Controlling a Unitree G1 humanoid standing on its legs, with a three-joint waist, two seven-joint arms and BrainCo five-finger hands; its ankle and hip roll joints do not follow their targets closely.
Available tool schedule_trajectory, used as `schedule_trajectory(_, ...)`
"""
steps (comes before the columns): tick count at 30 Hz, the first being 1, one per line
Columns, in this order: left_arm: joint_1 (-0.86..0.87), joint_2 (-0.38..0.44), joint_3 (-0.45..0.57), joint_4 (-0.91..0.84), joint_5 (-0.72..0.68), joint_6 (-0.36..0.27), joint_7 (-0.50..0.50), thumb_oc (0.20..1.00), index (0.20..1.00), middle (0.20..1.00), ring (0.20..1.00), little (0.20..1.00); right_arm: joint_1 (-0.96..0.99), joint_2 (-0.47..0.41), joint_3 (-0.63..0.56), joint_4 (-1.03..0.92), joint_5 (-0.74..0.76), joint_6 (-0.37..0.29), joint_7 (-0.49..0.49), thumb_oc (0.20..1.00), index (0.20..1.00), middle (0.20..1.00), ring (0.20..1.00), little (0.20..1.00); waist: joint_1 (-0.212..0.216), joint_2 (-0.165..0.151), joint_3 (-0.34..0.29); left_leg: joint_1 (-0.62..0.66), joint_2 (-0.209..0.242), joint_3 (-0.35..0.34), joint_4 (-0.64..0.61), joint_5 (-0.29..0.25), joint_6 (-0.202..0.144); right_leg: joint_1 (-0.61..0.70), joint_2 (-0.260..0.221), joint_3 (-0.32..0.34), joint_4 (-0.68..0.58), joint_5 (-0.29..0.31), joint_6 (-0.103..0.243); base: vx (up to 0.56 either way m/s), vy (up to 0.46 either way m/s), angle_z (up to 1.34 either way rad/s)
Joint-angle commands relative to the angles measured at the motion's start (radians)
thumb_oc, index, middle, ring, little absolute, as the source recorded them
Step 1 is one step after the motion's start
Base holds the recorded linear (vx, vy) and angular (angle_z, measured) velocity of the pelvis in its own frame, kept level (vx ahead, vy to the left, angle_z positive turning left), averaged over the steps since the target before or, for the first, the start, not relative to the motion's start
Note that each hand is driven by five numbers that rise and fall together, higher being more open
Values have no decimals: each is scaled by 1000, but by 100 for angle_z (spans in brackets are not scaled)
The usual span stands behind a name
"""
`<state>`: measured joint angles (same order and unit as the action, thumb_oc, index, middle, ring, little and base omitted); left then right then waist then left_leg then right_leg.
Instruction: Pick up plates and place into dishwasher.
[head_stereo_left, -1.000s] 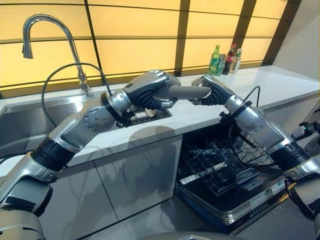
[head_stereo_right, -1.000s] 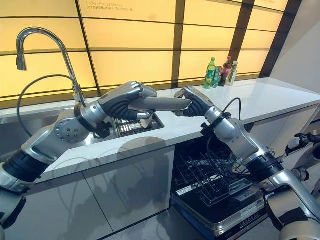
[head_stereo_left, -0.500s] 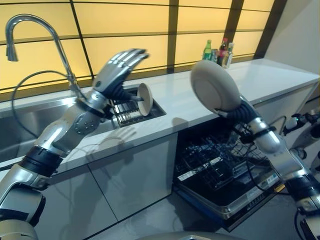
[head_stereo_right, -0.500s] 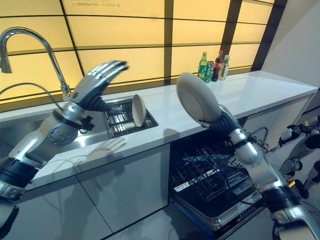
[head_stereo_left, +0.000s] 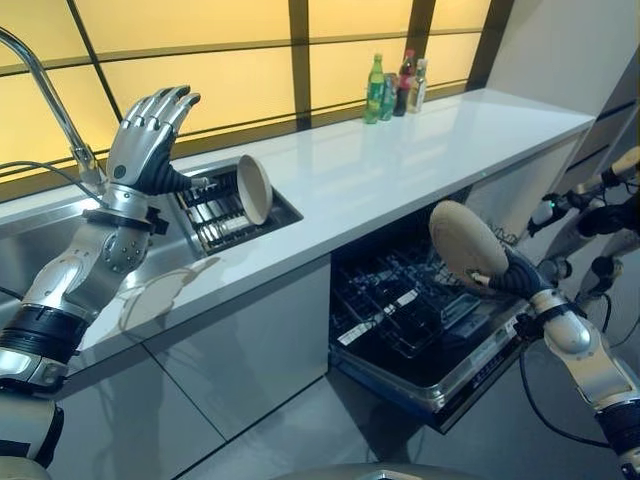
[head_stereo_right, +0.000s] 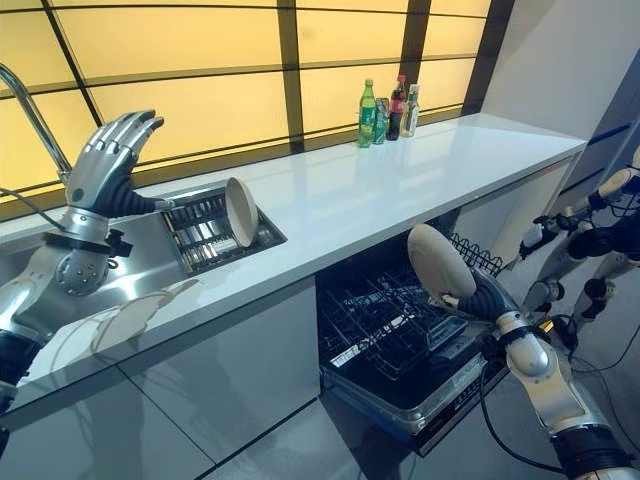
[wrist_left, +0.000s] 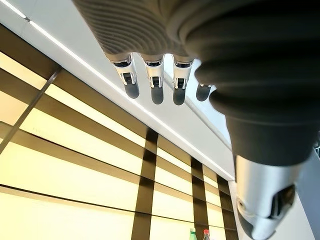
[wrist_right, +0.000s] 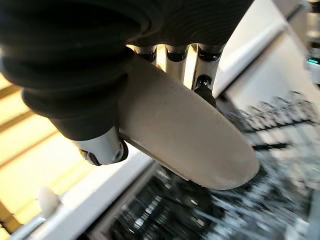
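You had the right hand (head_stereo_left: 497, 279) carry the plate (head_stereo_left: 465, 243) down from above the countertop (head_stereo_left: 400, 160) to just over the open dishwasher (head_stereo_left: 420, 330), fingers and thumb clamped on its rim, so racking was next. Your left hand (head_stereo_left: 148, 135) had let go and hovered, fingers straight and empty, beside the drying rack (head_stereo_left: 215, 210), where a second plate (head_stereo_left: 254, 188) waited on edge.

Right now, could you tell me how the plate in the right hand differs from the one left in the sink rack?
The held plate is pinched in the right hand above the open dishwasher; the rack plate stands on edge in the sink rack, untouched. The held plate leans with its hollow face towards the camera; the rack plate shows its hollow face. Both are round and pale beige.
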<state>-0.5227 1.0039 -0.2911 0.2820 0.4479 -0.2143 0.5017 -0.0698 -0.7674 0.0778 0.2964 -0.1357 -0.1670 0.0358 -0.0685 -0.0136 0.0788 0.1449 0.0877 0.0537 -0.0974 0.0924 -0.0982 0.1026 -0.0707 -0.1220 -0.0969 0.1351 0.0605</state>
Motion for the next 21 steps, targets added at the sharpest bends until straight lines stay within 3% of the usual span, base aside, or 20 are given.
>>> schedule_trajectory(1,-48,65,43,40,-39,17,21,1000,1000,1000,1000,1000,-93,-78,24,-2,14,12,35,200,200,200,200,200,1,23,45,32,-137,70,10,-174,94,45,30,-1,25,-145,54,0,0,0)
schedule_trajectory(7,-121,63,-30,53,-53,25,1,1000,1000,1000,1000,1000,-206,-75,158,123,60,55,108,200,200,200,200,200,26,22,54,25,-139,59,10,-170,88,45,25,-20,19,-142,53,11,-9,1)
schedule_trajectory(16,-265,26,-153,50,-78,17,-30,1000,1000,1000,1000,1000,-479,16,351,470,136,89,214,200,200,200,200,200,92,26,62,2,-143,21,10,-159,81,43,17,-53,10,-139,47,23,-21,8)
schedule_trajectory(21,-317,3,-189,43,-71,26,-48,1000,1000,1000,1000,1000,-568,65,397,588,144,100,230,200,200,200,200,200,116,30,72,-12,-144,7,10,-151,80,37,13,-65,10,-139,42,1,-12,11)
